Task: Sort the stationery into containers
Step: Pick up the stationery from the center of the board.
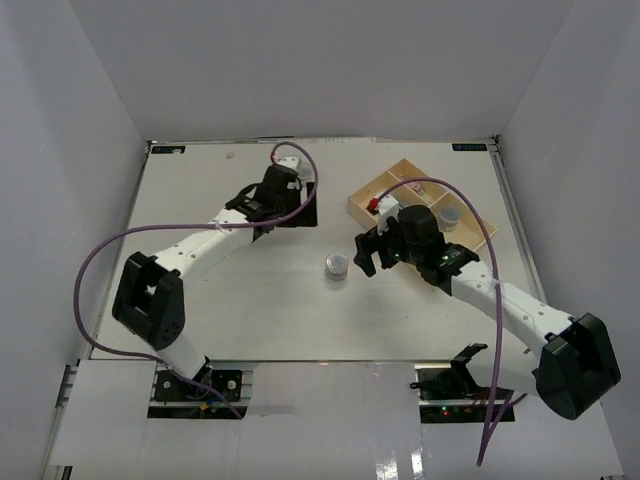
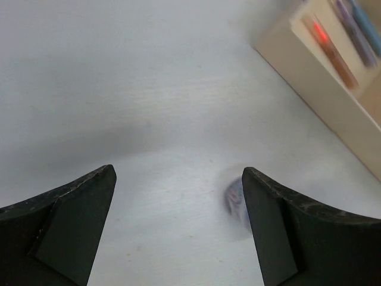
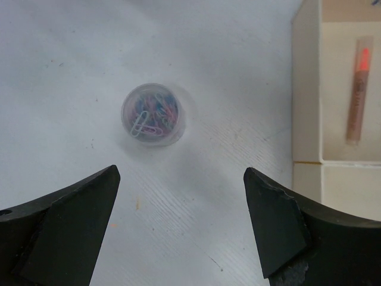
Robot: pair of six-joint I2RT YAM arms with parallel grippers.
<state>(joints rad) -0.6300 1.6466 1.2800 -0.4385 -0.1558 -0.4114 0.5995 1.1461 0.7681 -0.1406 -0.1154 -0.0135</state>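
Pickup step — right gripper (image 3: 180, 174), fingers spread, faces small round clear paperclip tub (image 3: 153, 113) at worktop (image 1: 250, 295) centre; next — straddle, close; left gripper (image 2: 178, 173) spread, empty.

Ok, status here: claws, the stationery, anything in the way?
Left claw open, empty. Right claw open, paperclip tub just ahead, outside the tray. Nothing between them.

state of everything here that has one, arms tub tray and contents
left gripper, fingers open, empty
right gripper, fingers open, empty
shallow beige divided tray, flat on the table, partly filled
small round clear tub of coloured paper clips, upright on the table, outside the tray, not held
thin orange-pink pen, lying flat in a tray compartment
second small round grey tub, sitting in a tray compartment
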